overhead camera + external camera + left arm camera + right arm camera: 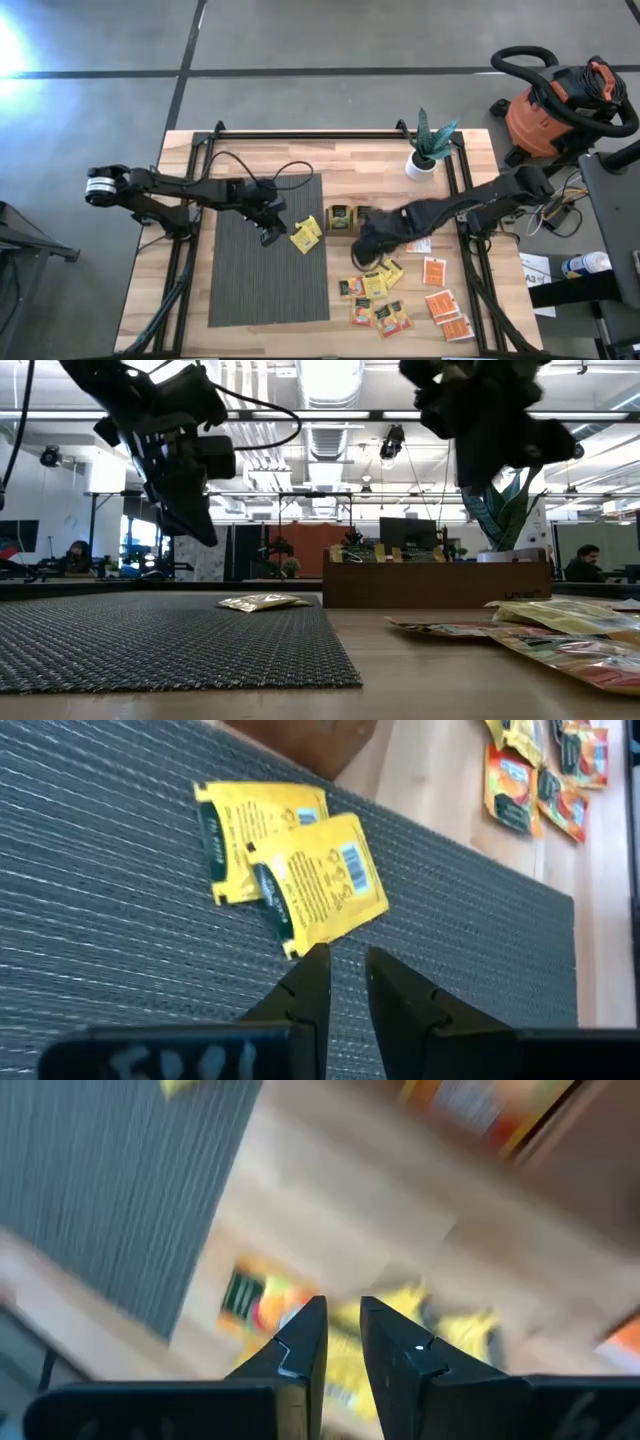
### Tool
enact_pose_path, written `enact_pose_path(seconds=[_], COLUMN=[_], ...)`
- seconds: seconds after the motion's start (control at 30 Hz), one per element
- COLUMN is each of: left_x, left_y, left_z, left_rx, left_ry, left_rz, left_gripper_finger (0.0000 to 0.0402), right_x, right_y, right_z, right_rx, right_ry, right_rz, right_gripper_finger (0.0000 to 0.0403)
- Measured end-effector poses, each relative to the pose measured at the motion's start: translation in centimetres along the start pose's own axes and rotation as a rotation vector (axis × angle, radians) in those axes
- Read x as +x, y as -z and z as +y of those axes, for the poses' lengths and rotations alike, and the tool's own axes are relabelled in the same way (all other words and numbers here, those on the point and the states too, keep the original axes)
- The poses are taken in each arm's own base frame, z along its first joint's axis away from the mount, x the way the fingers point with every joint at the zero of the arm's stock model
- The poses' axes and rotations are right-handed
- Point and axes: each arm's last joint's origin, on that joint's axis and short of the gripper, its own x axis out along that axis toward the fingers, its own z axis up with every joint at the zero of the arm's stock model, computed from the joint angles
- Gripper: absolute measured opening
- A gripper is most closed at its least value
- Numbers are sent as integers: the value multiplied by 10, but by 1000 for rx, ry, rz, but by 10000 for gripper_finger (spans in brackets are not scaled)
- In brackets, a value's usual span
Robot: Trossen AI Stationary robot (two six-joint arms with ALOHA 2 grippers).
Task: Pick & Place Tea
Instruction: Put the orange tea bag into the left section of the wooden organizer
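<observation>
Tea [346,215] in wooden tray [350,229].

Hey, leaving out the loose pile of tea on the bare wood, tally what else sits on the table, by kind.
Yellow tea sachets on the mat: 2
Grey woven mat: 1
Brown wooden tray: 1
Potted plant: 1
Total: 5

arms: dark, jointed | left arm [190,190]: looped black cable (silver end cap) | pincer fingers [305,990]: black
</observation>
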Motion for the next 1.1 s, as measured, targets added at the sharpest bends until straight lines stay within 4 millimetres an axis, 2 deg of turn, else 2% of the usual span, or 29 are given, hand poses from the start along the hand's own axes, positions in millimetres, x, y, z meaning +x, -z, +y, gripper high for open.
enact_pose_path(seconds=[0.13, 0.27, 0.57, 0.7, 0.83, 1.1], left_x=[2, 3, 3, 3, 3, 6], left_y=[3, 4, 4, 1, -3, -5], left_z=[0, 0, -3, -7, -14, -41], left_rx=[28, 37, 81, 68, 7, -119], left_ry=[49, 53, 146, 197, 241, 323], left_rz=[-4, 0, 11, -3, -45, -112], left_gripper_finger=[62, 62, 62, 62, 62, 62], right_x=[15, 25, 28, 32, 39, 64], right_y=[25, 53, 136, 166, 182, 189], right_z=[8, 15, 27, 21, 14, 5], right_rx=[4, 57, 222, 283, 295, 258], right_ry=[-13, 8, -21, 14, 52, 111], right_rz=[65, 107, 234, 258, 245, 213], right_gripper_finger=[66, 89, 171, 192, 198, 199])
